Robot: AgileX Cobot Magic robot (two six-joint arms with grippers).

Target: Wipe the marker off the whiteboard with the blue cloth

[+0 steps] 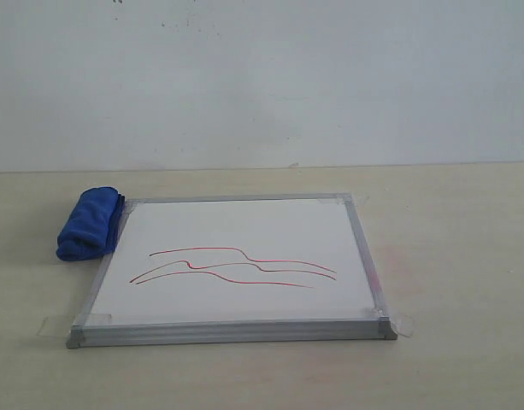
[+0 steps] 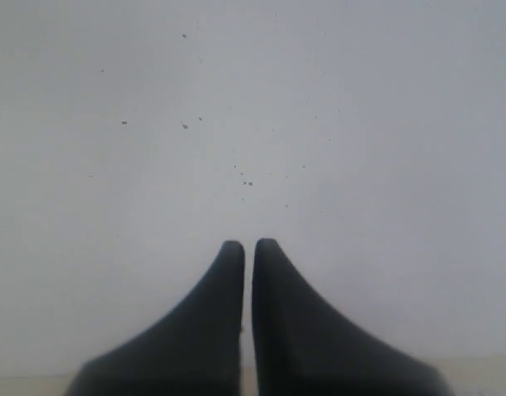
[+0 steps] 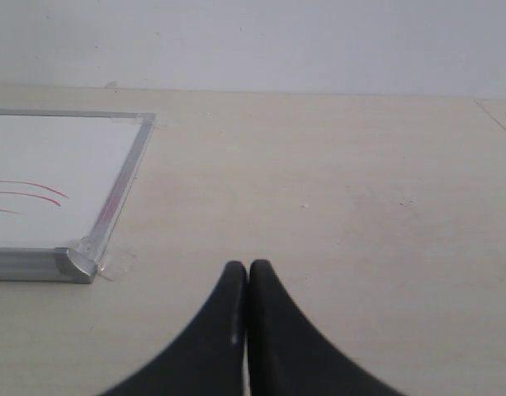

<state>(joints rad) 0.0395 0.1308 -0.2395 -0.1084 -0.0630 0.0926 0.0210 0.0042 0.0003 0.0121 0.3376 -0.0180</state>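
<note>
On the pale wooden tabletop (image 1: 467,256), a rectangular white whiteboard (image 1: 244,224) with a slim silver frame lies flat. A thick, deep-blue fuzzy cloth roll (image 1: 89,224) rests against its far left corner. Thin wavy red marker lines (image 1: 233,266) cross the board; the right wrist view cuts them off. The left gripper (image 2: 248,245) has its black fingers together, facing a blank wall (image 2: 335,124). The right gripper (image 3: 248,266) is likewise pressed together and empty.
</note>
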